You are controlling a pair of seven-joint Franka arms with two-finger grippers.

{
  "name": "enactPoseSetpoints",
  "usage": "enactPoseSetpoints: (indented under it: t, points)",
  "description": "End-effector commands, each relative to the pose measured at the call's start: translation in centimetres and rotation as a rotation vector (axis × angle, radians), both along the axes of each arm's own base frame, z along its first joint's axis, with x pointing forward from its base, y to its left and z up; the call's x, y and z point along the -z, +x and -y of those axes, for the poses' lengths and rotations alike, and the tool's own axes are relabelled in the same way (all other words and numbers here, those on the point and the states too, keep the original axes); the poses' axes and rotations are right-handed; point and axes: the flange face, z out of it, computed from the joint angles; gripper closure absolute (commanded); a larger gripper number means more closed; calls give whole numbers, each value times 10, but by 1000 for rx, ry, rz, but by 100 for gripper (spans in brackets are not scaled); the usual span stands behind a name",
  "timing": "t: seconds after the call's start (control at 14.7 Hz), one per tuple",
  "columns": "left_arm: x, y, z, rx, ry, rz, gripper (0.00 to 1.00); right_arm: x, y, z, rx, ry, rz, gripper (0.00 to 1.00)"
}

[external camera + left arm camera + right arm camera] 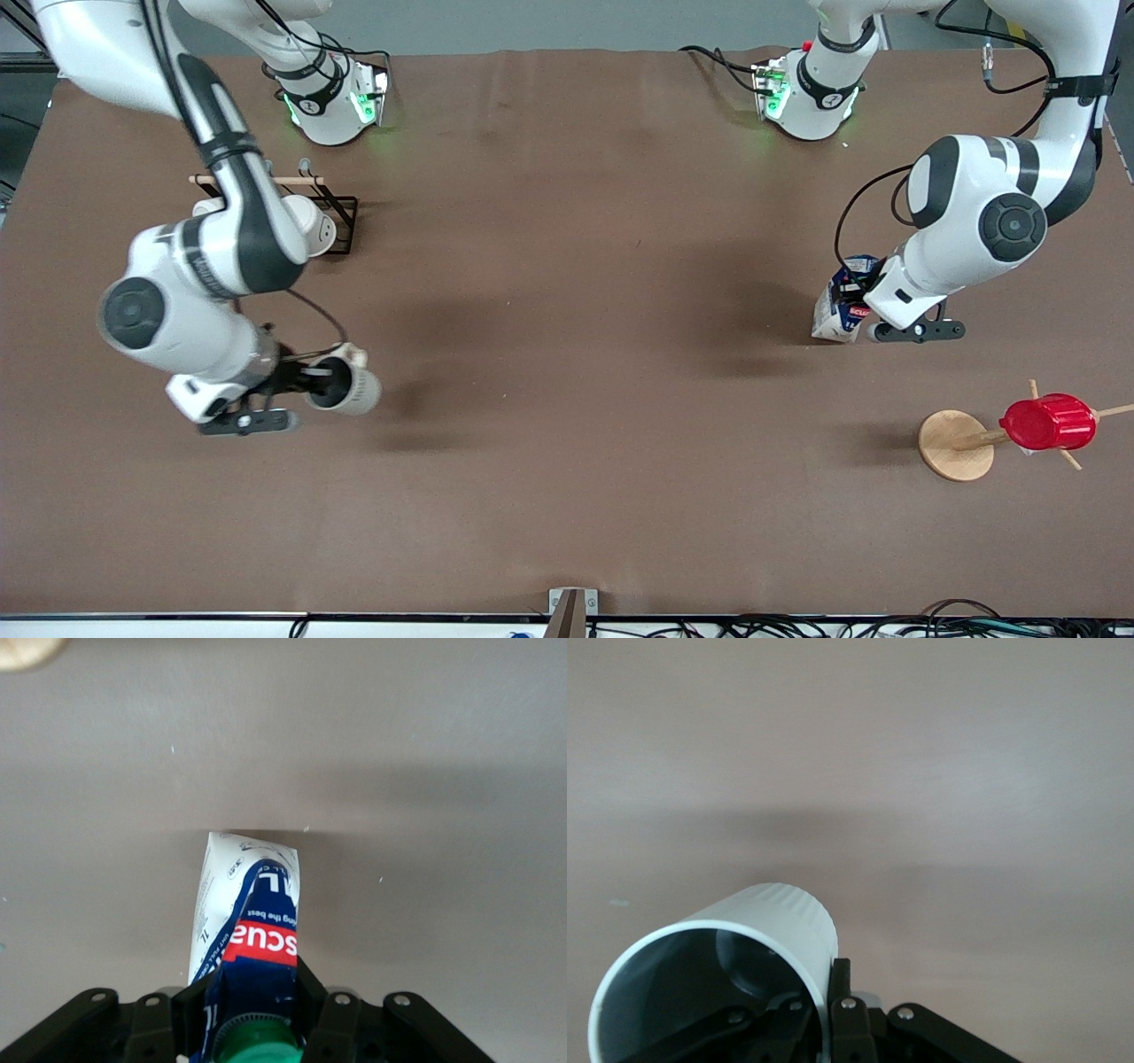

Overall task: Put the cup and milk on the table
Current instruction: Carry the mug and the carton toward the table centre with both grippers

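Right gripper (pixel 310 379) was clamped on the rim of the cup (pixel 347 388), one finger inside its dark hollow and one outside, holding the ribbed, round white mug tilted above the table (pixel 567 354) toward the right arm's end. Left gripper (pixel 861 291) was closed on the top of the milk (pixel 840 306), a creased blue-and-white carton with a green cap, near the left arm's edge over plain brown cloth.
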Motion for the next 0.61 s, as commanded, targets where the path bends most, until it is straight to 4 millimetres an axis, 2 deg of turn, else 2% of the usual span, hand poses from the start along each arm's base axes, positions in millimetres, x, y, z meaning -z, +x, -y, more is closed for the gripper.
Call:
enactPoseSetpoints:
  t: [0.0,0.14,0.34,0.54]
  points:
    - [-35,16,4,-34,-47,64,85,14,-6,-84,83,7,-12,100]
    - [-48,28,6,-62,-85,89,85,33,-11,-139,127,-20,-4,100]
    - [-66,51,11,-57,-99,65,85,57,-30,-206,114,-59,35,100]
    - [-87,75,20,-61,-109,53,85,71,-52,-243,85,-66,64,100]
